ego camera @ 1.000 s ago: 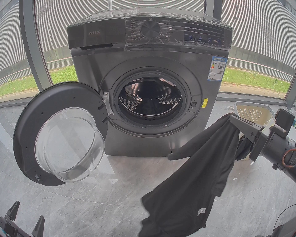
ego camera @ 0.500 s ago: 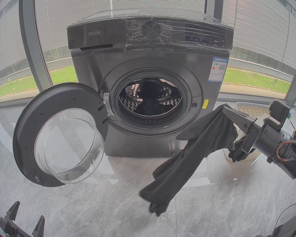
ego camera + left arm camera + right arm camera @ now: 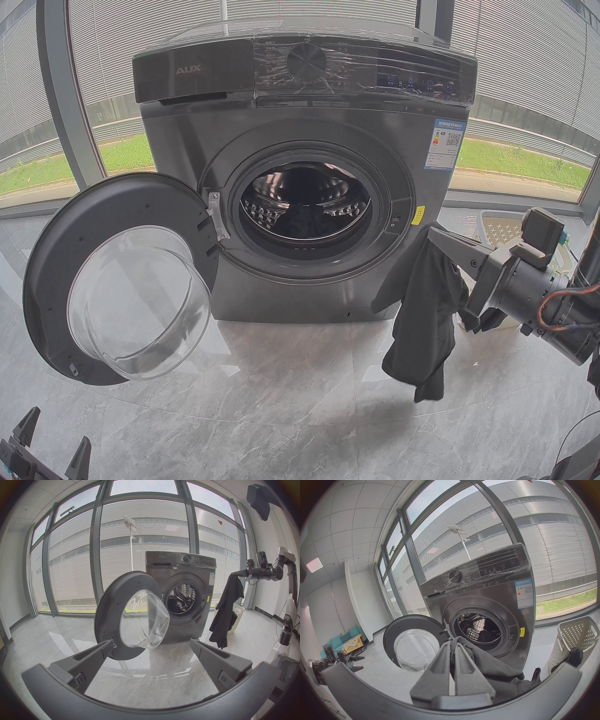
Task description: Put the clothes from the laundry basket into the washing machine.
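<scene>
A grey front-loading washing machine (image 3: 300, 162) stands ahead with its round door (image 3: 119, 281) swung open to the left. Dark clothing lies inside the drum (image 3: 305, 209). My right gripper (image 3: 437, 236) is shut on a dark grey garment (image 3: 425, 312) that hangs in the air to the right of the drum opening, its lower end above the floor. The same garment (image 3: 490, 670) drapes from the shut fingers (image 3: 465, 670) in the right wrist view. The cream laundry basket (image 3: 500, 226) stands behind the right arm. My left gripper (image 3: 150, 652) is open, low at the left.
The grey marble floor (image 3: 281, 387) spreads in front of the machine. Tall windows (image 3: 525, 94) run behind it. The open door (image 3: 131, 614) juts out over the floor left of the drum. The basket (image 3: 576, 637) sits right of the machine.
The right gripper has carried the garment left and closer to the drum opening; the cloth has swung from spread toward the lower left to hanging bunched below the gripper. The head view moved slightly closer.
</scene>
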Controlling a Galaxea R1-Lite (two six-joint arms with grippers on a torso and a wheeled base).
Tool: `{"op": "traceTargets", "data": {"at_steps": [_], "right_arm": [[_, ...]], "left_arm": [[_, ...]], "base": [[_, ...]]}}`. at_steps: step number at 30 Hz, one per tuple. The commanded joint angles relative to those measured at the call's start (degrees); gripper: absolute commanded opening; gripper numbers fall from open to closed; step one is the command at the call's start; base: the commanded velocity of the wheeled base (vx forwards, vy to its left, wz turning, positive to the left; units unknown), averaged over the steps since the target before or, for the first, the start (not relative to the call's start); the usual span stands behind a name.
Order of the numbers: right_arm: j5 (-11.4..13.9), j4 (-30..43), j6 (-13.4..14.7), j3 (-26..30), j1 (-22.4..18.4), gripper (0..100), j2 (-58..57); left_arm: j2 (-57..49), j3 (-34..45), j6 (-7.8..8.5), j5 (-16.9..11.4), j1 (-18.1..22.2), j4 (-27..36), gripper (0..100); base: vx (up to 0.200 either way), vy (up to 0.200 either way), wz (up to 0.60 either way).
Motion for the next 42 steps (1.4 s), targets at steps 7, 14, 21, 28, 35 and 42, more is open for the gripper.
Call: {"op": "traceTargets", "data": {"at_steps": [7, 14, 21, 28, 35, 42], "right_arm": [[-0.08, -0.39, 1.26, -3.0, -0.01, 0, 3.46], [-0.17, -0.39, 1.26, -3.26, -0.01, 0, 4.25], [-0.08, -0.39, 1.18, -3.7, 0.08, 0, 5.13], [0.1, -0.39, 1.35, -5.64, 1.93, 0, 6.53], [-0.69, -0.48, 1.61, -7.4, 2.19, 0, 9.08], [-1.84, -0.48, 2.32, -9.59, 2.63, 0, 12.33]], "left_arm": [[-0.96, 1.01, 0.06, 0.03, 0.0, 0.01, 100], [-0.96, 1.01, 0.06, 0.03, 0.0, 0.1, 100], [-0.96, 1.01, -0.03, 0.03, 0.0, 0.01, 100], [-0.96, 1.01, 0.76, -0.14, 0.09, 0.19, 100], [-0.96, 1.01, 2.08, -1.11, 0.09, -0.08, 100], [-0.96, 1.01, 4.19, -3.48, 0.09, -0.25, 100]], "base": [[0.0, 0.0, 0.0], [0.0, 0.0, 0.0], [0.171, 0.0, 0.0], [0.0, 0.0, 0.0], [0.0, 0.0, 0.0], [0.0, 0.0, 0.0]]}}
